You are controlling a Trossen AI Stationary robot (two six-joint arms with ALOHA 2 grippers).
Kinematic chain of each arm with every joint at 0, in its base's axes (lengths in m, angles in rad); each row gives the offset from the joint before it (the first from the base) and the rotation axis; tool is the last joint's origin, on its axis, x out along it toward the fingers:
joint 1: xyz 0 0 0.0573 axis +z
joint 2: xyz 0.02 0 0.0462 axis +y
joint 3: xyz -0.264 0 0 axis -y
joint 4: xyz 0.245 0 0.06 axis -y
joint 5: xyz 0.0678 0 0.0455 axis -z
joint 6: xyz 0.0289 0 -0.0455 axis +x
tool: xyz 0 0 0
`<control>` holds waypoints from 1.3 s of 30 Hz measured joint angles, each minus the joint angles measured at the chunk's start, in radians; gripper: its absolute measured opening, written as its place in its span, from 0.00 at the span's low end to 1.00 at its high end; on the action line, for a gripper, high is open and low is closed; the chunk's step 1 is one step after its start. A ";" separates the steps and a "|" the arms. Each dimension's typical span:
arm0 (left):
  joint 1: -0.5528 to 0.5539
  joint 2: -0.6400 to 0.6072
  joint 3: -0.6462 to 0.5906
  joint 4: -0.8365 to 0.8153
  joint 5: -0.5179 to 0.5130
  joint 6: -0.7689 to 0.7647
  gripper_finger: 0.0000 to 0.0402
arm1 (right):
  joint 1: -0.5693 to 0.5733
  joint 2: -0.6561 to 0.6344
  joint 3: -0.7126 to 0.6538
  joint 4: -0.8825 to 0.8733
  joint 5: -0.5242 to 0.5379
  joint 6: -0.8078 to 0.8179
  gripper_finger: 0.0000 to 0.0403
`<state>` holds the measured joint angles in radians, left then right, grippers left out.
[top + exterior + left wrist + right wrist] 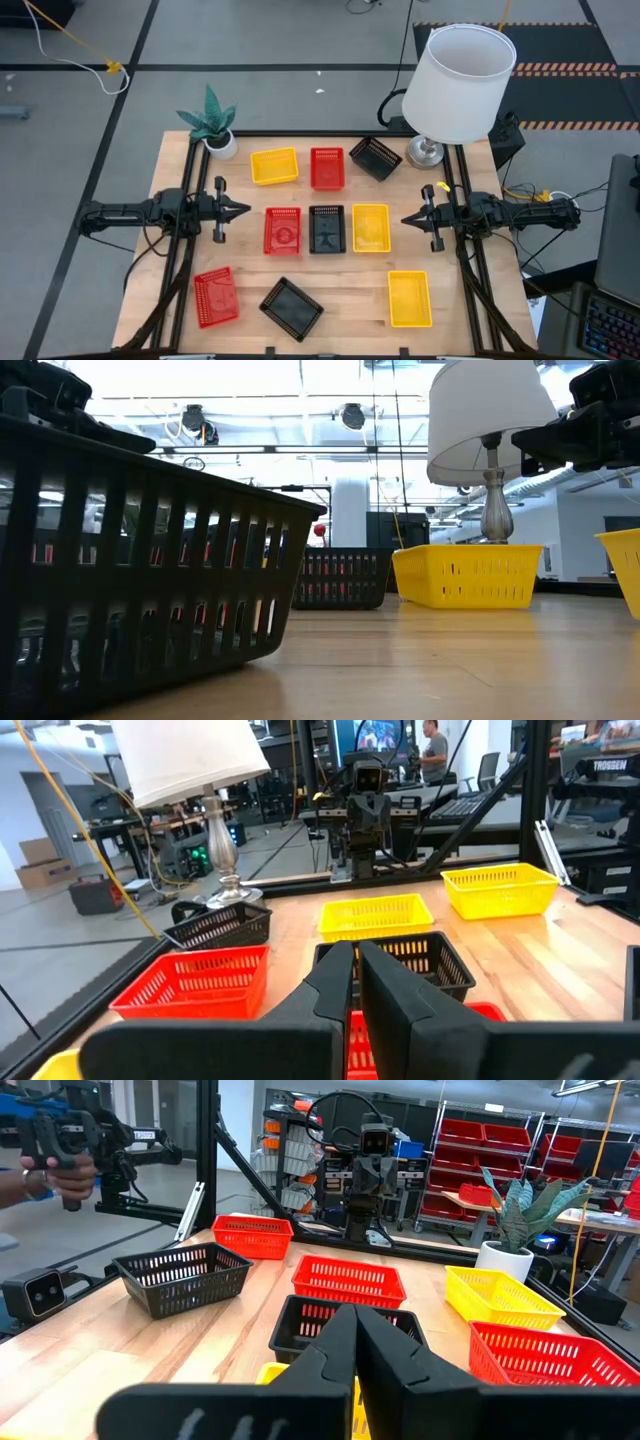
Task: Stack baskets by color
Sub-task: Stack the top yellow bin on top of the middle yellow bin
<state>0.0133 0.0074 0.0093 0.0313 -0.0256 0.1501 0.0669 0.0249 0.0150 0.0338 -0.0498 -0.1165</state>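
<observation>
Left gripper (243, 211): clenched on nothing, raised at the table's (350, 310) left edge, aimed inward. Right gripper (407, 220): clenched likewise, empty, at the right edge. Between them we logged a middle row of baskets, none stacked: red basket (283, 230), black basket (327, 229), yellow basket (370, 227). Far edge: a yellow (274, 166), a red (327, 168), a black (375, 157) beside the lamp (457, 83). Near edge: a red (216, 296), a black (291, 308), a yellow (409, 298). In our judgement the first pick would go best with fingers spread over one lattice wall, lifted level, then seated squarely into its colour-mate. Only the overhead view gave us all nine; the right wrist view alone showed a person's hand (60, 1177) beyond the table.
</observation>
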 joint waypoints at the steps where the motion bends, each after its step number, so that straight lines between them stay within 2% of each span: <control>1: 0.000 0.000 0.000 0.002 0.000 -0.002 0.06 | 0.000 0.000 0.000 0.000 0.000 0.000 0.00; 11: -0.002 0.000 0.003 0.024 0.020 -0.055 0.01 | 0.000 0.000 0.000 0.060 0.000 0.000 0.00; 15: -0.002 0.004 0.049 0.024 0.026 -0.059 0.01 | 0.000 0.000 0.000 0.059 0.000 0.013 0.00; 18: -0.002 0.021 0.111 0.010 0.027 -0.061 0.00 | 0.000 0.000 0.000 0.059 0.000 0.101 0.00; 21: -0.002 0.057 0.196 -0.035 0.027 -0.085 0.00 | 0.000 0.000 0.000 0.059 0.000 0.160 0.00; 29: -0.002 0.237 0.503 -0.204 0.028 -0.138 0.00 | 0.000 0.000 0.000 0.067 0.029 0.141 0.00; 39: -0.002 0.529 1.003 -0.571 0.029 -0.146 0.00 | 0.000 0.000 0.000 0.060 0.027 0.228 0.00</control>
<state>0.0109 0.5366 1.0128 -0.5401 0.0034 0.0042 0.0669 0.0246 0.0151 0.0933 -0.0229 0.1119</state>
